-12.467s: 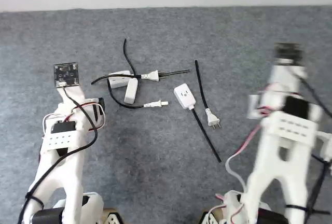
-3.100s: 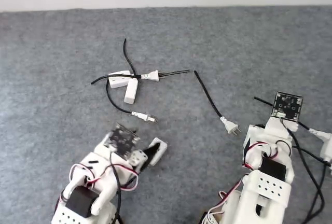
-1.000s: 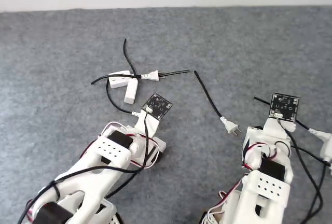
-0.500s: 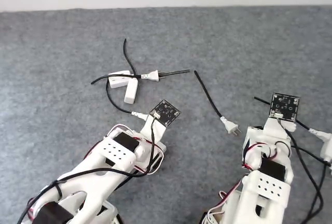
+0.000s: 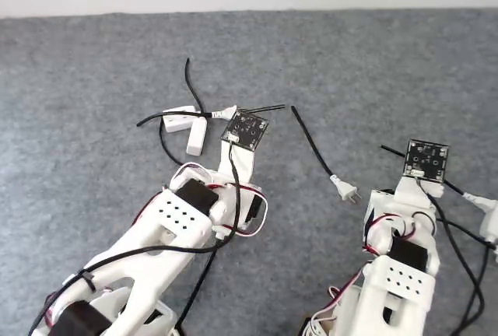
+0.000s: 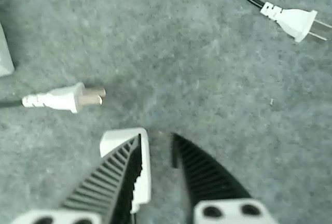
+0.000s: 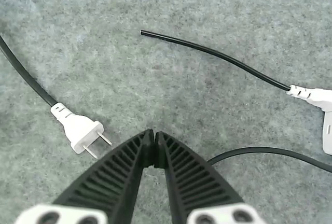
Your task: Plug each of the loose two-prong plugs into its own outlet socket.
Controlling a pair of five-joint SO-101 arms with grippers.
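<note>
In the left wrist view my left gripper point(image 6: 155, 137) is open by a narrow gap, with bare carpet between the jaws. A white outlet socket point(image 6: 124, 140) lies against one finger. Just beyond the fingertips lies a white two-prong plug point(image 6: 62, 98), and another white plug point(image 6: 293, 22) lies farther off. From above, that farther plug point(image 5: 346, 190) lies between the two arms. My right gripper point(image 7: 154, 131) is shut on nothing, just above the carpet, with the same plug point(image 7: 78, 129) beside its tips.
Two more white sockets point(image 5: 179, 118) point(image 5: 196, 135) and a plug point(image 5: 226, 113) lie tangled with black cords at the back left. Past my right arm lies another corded plug point(image 7: 311, 95). Grey carpet point(image 5: 373, 64) covers the table.
My left arm has swung to the right toward the middle of the table and now covers the socket and plug seen beside it before. The right arm has moved lower.
</note>
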